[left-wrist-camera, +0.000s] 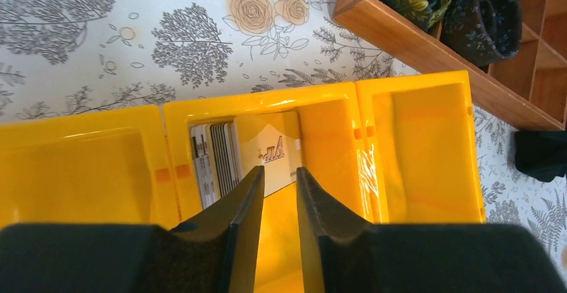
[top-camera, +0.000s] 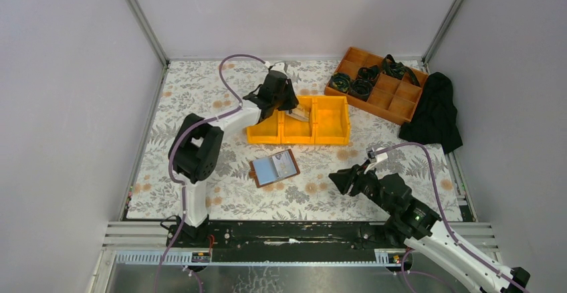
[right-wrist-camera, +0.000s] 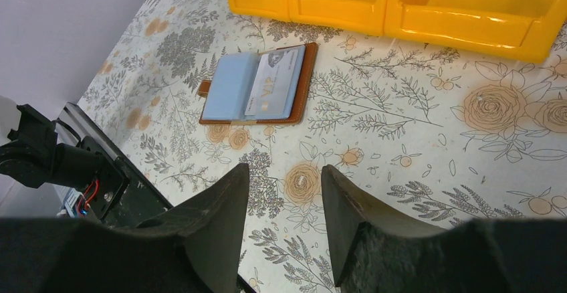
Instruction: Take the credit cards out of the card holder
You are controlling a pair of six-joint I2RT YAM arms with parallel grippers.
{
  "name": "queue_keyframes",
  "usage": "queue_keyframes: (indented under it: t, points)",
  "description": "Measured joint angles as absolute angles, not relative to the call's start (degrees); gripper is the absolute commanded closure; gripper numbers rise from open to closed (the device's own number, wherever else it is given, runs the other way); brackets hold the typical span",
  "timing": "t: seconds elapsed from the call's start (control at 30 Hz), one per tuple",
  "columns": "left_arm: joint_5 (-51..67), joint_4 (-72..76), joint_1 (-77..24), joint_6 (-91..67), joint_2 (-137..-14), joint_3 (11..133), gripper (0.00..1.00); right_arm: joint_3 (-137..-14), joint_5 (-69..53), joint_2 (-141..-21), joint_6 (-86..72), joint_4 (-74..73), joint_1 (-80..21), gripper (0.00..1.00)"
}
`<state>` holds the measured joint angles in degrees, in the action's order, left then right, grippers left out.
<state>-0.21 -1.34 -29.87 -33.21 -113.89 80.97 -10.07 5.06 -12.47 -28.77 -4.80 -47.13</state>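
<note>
We see the left claw (left-wrist-camera: 277, 172) hanging over the middle yellow bin (left-wrist-camera: 261, 95), toward the far edge of the table (right-wrist-camera: 428, 139). Its fingers are a little apart and pinch nothing; the bin floor shows between them. Several credit cards (left-wrist-camera: 217, 158) stand on edge against that bin's left wall, with a tan card (left-wrist-camera: 271, 151) leaning beside them.

The card holder (right-wrist-camera: 257, 85) lies open on the table between the bins and the near edge. At least one pale card (right-wrist-camera: 279, 77) sits in its right-hand page. That card's long side runs along the holder's fold, roughly from near edge to far edge.

The right claw (right-wrist-camera: 284, 176) hovers spread and empty, well above the table, with the holder ahead and to its left. We judge both claws about equally far from the holder, but only the right one faces it.
</note>
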Motion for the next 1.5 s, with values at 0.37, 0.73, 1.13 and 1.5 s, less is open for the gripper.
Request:
queue_keyframes:
  t: [0.37,0.73,1.13,1.5]
  points:
    - [-2.6,-0.1,-28.8,-32.9,-103.3,72.5,0.72,-9.0,4.9,-14.3,-29.3,-2.6,-47.1,0.48]
    - [-7.8,7.2,-37.7,-37.1,-81.3,50.8,1.00,-9.0,1.0,-31.2,-30.2,11.0,-47.1,1.00]
    - [-11.0,13.0,-44.6,-40.9,-60.3,21.9,1.00,-14.6,-6.2,-64.9,-31.9,32.8,-47.1,0.80]
    - [-12.6,13.3,-45.3,-44.5,-65.5,16.2,1.00,-28.6,-7.2,-85.0,-31.3,40.3,-47.1,0.55]
